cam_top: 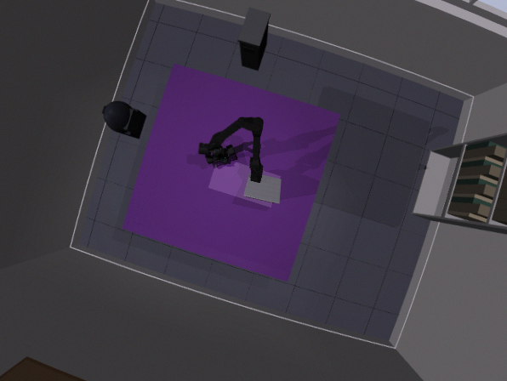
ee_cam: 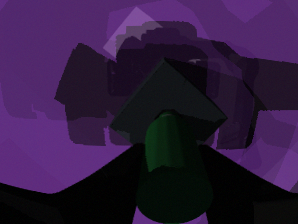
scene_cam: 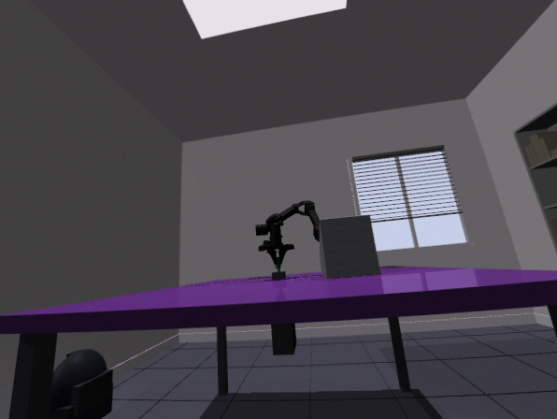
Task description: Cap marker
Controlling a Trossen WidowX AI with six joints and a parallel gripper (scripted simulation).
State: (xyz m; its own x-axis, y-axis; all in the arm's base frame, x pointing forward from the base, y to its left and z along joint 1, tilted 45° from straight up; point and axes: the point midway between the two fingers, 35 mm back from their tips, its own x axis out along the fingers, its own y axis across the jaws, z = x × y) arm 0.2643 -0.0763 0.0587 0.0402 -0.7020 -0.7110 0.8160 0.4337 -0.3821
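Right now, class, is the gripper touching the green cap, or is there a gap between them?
Touching. In the wrist view the gripper is shut on the green cap, its dark fingers pressed against both sides, directly above the holder block.

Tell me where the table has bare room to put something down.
Free: the wide purple stretch between the grey box and the table's near edge in the top view, and the strip along its left edge. Crowded: around the holder block, where the gripper holds the cap over it.
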